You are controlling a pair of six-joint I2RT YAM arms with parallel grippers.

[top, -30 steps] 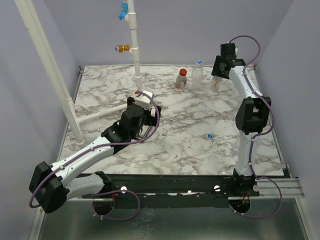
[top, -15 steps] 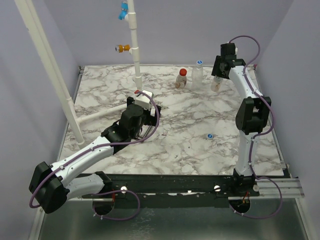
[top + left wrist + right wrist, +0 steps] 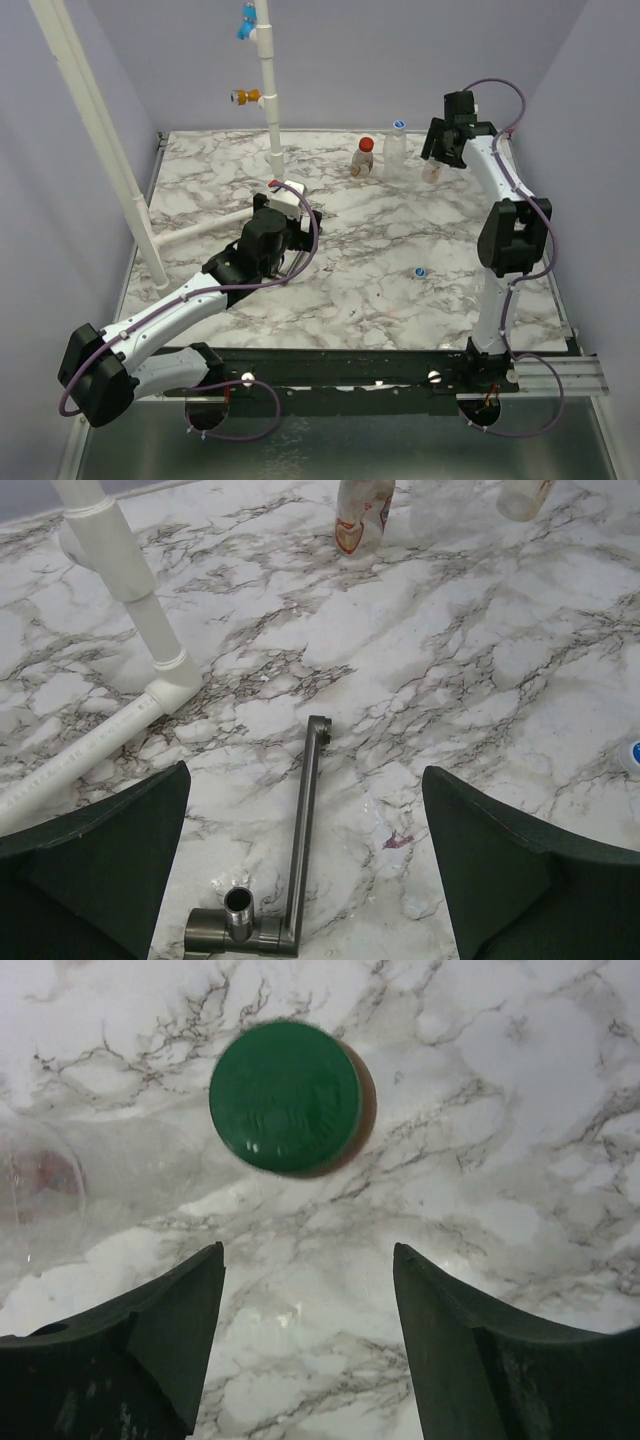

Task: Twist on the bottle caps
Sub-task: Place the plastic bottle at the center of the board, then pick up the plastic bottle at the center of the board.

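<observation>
Marble (image 3: 520, 1080), green cap (image 3: 285, 1098) beyond right gripper (image 3: 307, 1260)

Three bottles (image 3: 396, 152) stand behind a loose cap (image 3: 420, 272).

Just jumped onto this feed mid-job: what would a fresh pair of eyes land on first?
The green cap, seen from straight above in the right wrist view, with the right jaws open and holding nothing, toward the table's far right. Next, a loose blue-and-white cap lying alone right of centre on the table. The left jaws are spread wide over a bent metal rod near the white pipe.
</observation>
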